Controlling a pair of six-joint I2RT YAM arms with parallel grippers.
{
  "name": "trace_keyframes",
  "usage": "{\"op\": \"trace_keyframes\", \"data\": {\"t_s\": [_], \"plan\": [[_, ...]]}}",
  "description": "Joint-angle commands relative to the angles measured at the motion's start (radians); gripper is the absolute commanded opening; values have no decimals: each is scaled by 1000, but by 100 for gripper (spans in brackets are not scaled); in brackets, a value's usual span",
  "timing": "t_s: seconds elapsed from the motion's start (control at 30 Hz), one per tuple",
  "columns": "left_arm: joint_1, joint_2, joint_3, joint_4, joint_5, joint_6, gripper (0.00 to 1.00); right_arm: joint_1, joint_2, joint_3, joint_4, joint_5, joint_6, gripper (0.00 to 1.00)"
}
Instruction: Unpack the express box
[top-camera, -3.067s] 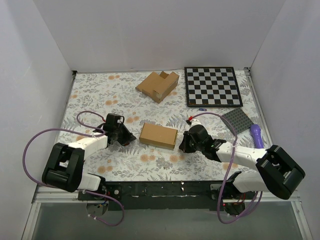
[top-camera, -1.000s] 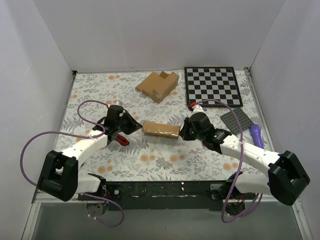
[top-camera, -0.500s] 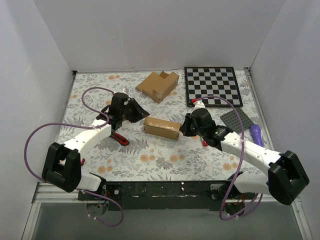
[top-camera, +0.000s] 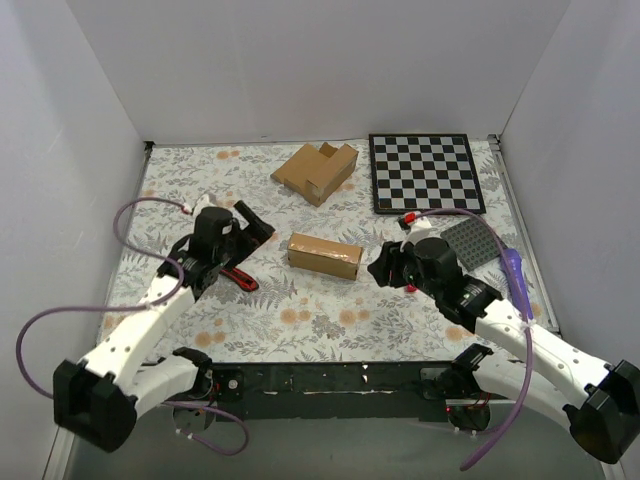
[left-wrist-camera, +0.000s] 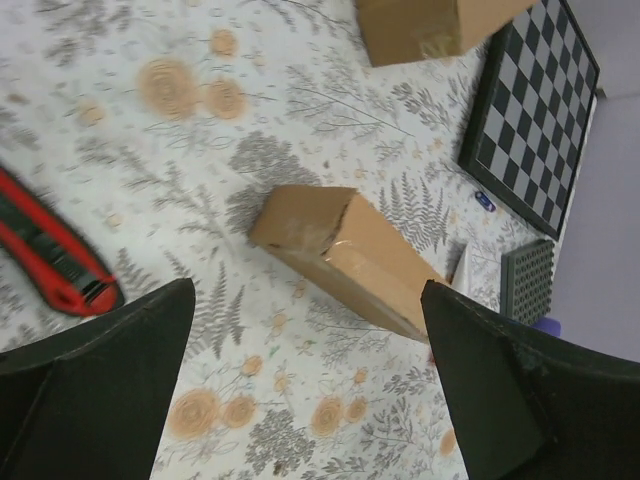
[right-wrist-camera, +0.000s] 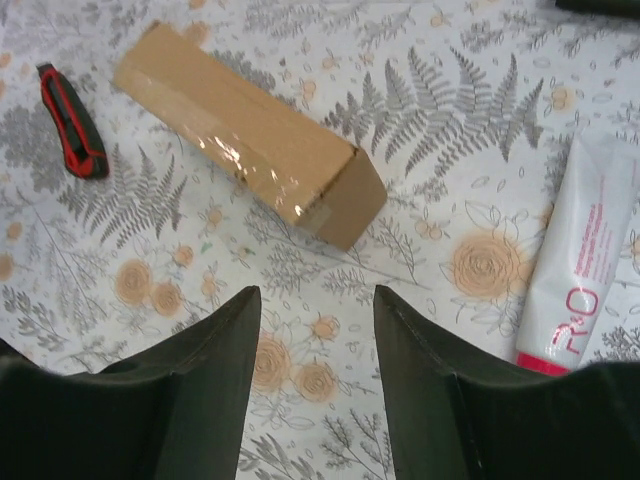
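Express box (top-camera: 324, 255) lies midway between the table's (top-camera: 300, 325) side edges, tape (right-wrist-camera: 262, 160) unbroken, nothing out. Left gripper (top-camera: 254, 224) and right gripper (top-camera: 384, 266) flank it, the left spread wide, the right half open, both empty. Red cutter (top-camera: 240, 277) lies unused; slitting and emptying remain, I'd say.

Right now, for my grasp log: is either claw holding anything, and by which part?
Nothing is held. The left claw and right claw are open; the express box lies free between them.

Express box (top-camera: 324, 255) between knife (top-camera: 239, 277) on left and tube (right-wrist-camera: 578, 290) on right, chessboard (top-camera: 427, 172) behind
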Motion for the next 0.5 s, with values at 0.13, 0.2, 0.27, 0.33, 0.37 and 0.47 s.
{"op": "trace_keyframes", "data": {"t_s": [0.13, 0.2, 0.27, 0.33, 0.37, 0.47], "plan": [[18, -264, -158, -238, -211, -178, 98, 6, -80, -138, 11, -21, -65, 55], [23, -238, -160, -270, -232, -206, 98, 6, -78, -135, 11, -26, -65, 54], [44, -192, -154, -321, -248, -299, 98, 6, -83, -130, 13, -26, -57, 54], [69, -85, -134, -335, -225, -336, 97, 8, -87, -130, 22, -38, -51, 53], [92, -46, -125, -358, -215, -385, 95, 8, -89, -127, 28, -41, -49, 53], [100, 84, -85, -378, -192, -423, 93, 8, -91, -125, 31, -50, -32, 53]]}}
